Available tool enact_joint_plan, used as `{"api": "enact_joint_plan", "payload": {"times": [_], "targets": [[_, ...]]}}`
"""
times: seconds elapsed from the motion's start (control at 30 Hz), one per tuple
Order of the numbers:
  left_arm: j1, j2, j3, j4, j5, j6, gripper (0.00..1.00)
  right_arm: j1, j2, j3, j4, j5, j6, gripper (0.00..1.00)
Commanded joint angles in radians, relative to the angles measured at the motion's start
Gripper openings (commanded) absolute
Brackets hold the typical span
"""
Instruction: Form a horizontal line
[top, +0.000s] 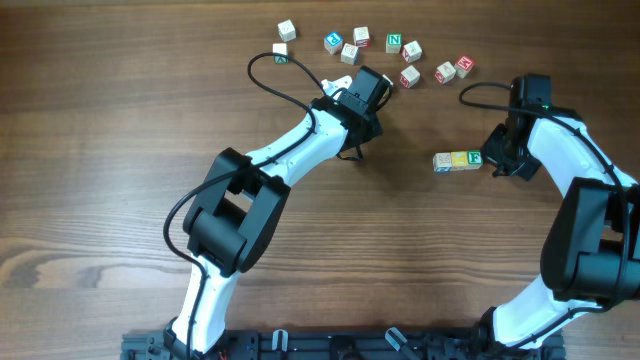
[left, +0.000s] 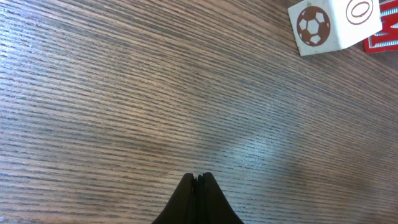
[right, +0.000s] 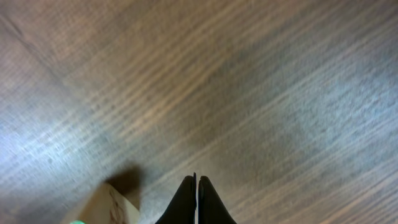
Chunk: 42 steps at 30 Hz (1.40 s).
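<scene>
Three small cubes form a short horizontal line on the table: a pale one (top: 442, 161), a yellow one (top: 459, 159) and one with a green F (top: 475, 157). My right gripper (top: 497, 158) hangs just right of the F cube, shut and empty; a corner of that cube (right: 106, 208) shows at the lower left of the right wrist view, beside the gripper (right: 196, 180). My left gripper (top: 362, 140) is shut and empty over bare wood to the left of the row; in the left wrist view it (left: 199, 178) points at bare table.
Several loose letter cubes lie scattered along the far edge (top: 400, 55). A white cube with a football picture (left: 333, 25) and a red-lettered cube (left: 384, 34) sit at the top right of the left wrist view. Black cables loop near both arms.
</scene>
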Motion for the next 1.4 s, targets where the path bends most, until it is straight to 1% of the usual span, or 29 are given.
{"api": "enact_joint_plan", "payload": {"times": [0.0, 0.1, 0.4, 0.73, 0.97, 1.37], "targets": [[-0.001, -0.039, -0.01, 0.0, 0.004, -0.001, 0.04, 0.0, 0.02, 0.014, 0.029, -0.024, -0.019, 0.05], [-0.001, -0.039, -0.01, 0.0, 0.004, -0.001, 0.04, 0.0, 0.02, 0.014, 0.035, -0.136, -0.034, 0.04], [-0.001, -0.039, -0.01, 0.0, 0.004, 0.0, 0.04, 0.0, 0.02, 0.014, 0.035, -0.219, -0.023, 0.04], [-0.001, -0.039, -0.01, 0.0, 0.004, -0.001, 0.04, 0.0, 0.02, 0.014, 0.034, -0.254, -0.023, 0.04], [-0.001, -0.039, -0.01, 0.0, 0.004, 0.0, 0.04, 0.0, 0.02, 0.014, 0.001, -0.262, -0.005, 0.05], [-0.001, -0.039, -0.01, 0.0, 0.004, -0.001, 0.04, 0.0, 0.02, 0.014, 0.019, -0.29, -0.016, 0.04]]}}
